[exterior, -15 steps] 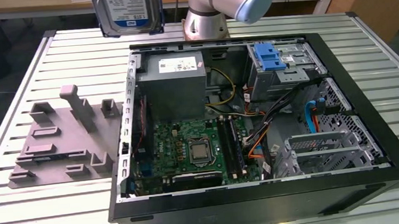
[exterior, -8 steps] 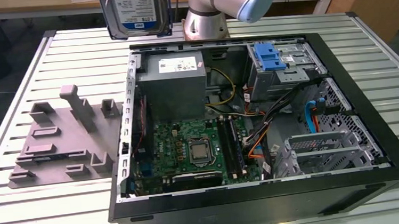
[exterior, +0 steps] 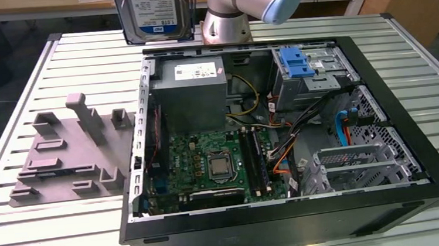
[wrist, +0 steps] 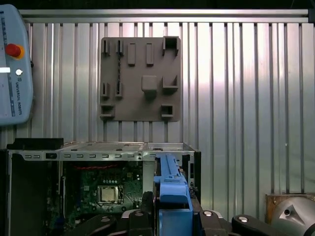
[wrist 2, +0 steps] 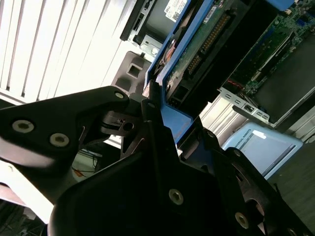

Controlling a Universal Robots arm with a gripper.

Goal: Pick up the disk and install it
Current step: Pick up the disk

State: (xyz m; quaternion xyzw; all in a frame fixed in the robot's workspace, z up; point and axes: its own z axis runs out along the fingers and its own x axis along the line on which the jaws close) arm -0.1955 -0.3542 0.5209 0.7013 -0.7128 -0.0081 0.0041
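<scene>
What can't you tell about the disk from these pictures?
- Exterior view: the disk has its top cut off by the picture's upper edge.
- First wrist view: the disk's blue carrier is edge-on, its label face unseen; the gripper covers its gripped end.

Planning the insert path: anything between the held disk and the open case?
Nothing visible does. The pincer grips the disk by its blue carrier, up off the table; the case lies open on top. Loose cables run beside the drive cages.
</scene>
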